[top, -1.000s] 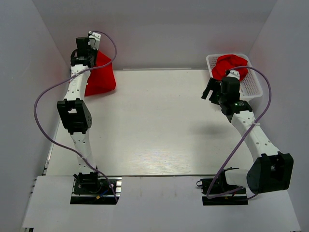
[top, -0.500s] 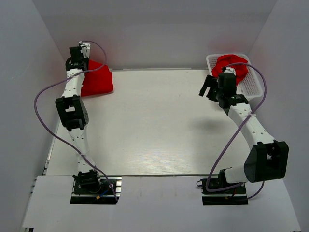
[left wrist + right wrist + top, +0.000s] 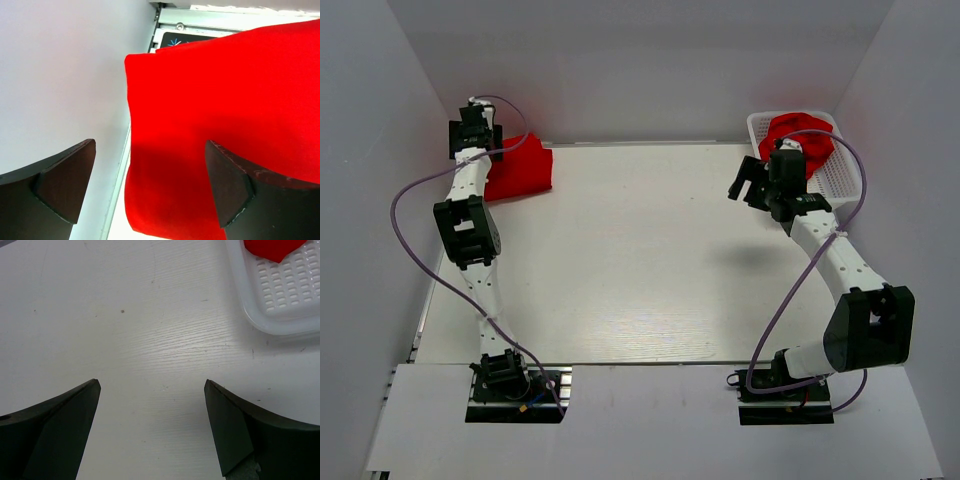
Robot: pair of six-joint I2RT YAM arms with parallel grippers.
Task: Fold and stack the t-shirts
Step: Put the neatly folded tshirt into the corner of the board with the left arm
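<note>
Table (image 3: 640, 260) is the reference. 1 folded t-shirt (image 3: 523, 172), red, lies flat on the table's far-left corner, its side reaching the table's left edge. White mesh basket (image 3: 844, 178) sits on the table's far-right corner with a second t-shirt (image 3: 798, 134) bunched up inside it. Left gripper (image 3: 150, 145) hangs above the far-left corner over the folded t-shirt, jaws spread wide, nothing between them. Right gripper (image 3: 151, 385) is over bare table just inboard of the basket, jaws also fully apart, holding nothing.
</note>
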